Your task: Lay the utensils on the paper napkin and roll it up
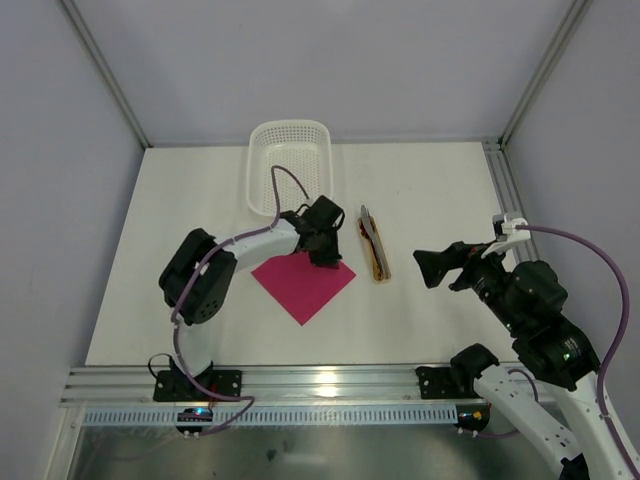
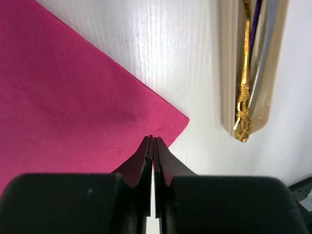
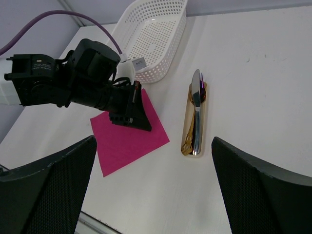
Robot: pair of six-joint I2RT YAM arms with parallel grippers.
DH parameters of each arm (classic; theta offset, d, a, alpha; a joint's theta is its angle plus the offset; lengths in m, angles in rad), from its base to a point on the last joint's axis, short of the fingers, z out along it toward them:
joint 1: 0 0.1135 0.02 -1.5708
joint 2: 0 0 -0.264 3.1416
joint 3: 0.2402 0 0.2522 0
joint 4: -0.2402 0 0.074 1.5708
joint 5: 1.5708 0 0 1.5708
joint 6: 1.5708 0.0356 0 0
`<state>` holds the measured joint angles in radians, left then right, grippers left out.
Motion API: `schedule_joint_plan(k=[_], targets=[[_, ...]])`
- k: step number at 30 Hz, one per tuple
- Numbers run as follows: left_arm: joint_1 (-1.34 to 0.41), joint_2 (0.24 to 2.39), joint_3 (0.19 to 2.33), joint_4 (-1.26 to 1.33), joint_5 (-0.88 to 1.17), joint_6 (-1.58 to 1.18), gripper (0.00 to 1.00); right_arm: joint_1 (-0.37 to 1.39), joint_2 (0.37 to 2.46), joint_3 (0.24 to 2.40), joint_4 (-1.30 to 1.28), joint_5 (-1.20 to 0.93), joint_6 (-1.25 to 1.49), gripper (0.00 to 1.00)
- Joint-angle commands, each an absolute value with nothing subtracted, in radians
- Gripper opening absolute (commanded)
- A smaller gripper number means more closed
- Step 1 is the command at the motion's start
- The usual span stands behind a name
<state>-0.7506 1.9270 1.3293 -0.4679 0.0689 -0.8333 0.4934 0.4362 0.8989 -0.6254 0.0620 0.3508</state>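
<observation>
While left jaws meet at napkin (image 2: pixel 73 97) corner | right jaws wide

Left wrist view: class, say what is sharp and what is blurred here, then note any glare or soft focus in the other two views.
Left wrist view: the left gripper is a dark mass along the bottom; the paper napkin is sharp, the utensils glint gold. Top external view: glare on the metal rail. Right wrist view: the right gripper looms blurred in both lower corners.
</observation>
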Motion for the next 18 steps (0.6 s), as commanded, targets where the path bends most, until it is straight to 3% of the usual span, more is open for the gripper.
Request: schedule_joint_plan(k=[1, 8, 11, 14, 18], targets=[[-0.747, 1.826, 1.367, -0.492, 0.034, -0.816, 0.05, 0.491, 0.44, 0.899, -0.624, 0.084, 0.364, 1.0], [-0.726, 1.694, 1.257, -0.614, -0.207, -0.712, 0.05, 0.491, 0.566, 0.893, -0.614, 0.107, 0.426, 1.0], [-0.684, 1.651, 1.154, -0.589, -0.21, -0.701, 0.05, 0.491, 0.67, 0.887, -0.539, 0.124, 0.416, 0.99], [-0.664, 1.626, 1.069, -0.535, -0.199, -0.701, 0.05, 0.489, 0.81, 0.91, -0.488, 0.132, 0.403, 0.91], [-0.663, 1.635, 1.022, -0.494, -0.144, -0.719, 0.05, 0.489, 0.98, 0.954, -0.419, 0.141, 0.362, 0.74]])
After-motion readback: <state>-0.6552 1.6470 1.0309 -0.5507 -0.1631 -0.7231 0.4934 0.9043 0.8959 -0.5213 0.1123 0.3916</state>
